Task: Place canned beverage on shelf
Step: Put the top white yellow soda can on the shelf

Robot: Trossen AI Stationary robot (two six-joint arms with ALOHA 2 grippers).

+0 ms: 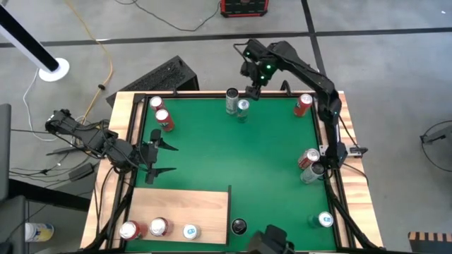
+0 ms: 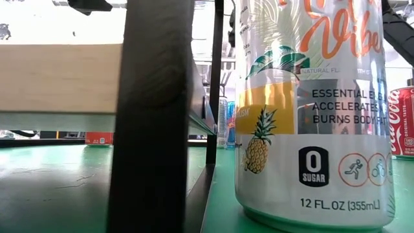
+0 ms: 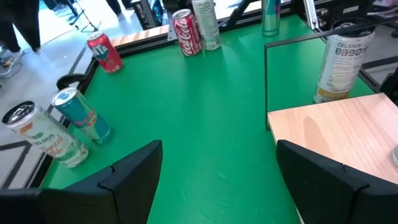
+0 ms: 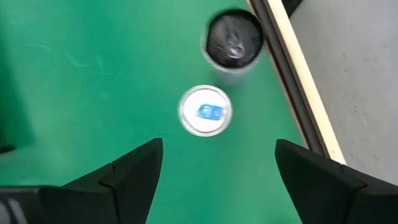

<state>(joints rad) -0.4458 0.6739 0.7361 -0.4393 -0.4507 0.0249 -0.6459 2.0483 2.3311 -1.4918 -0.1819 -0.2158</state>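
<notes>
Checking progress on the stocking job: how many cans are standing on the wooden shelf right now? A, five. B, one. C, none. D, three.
D: the high view shows three cans, at and, standing along one edge of the shelf.

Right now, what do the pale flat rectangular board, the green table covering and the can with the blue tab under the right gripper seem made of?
Pale flat board: light wood, visible grain, matte.
Green covering: seemingly a soft mat, faintly scuffed; exact material unclear.
Blue-tab can: metal, likely aluminium; bright silvery lid.
</notes>
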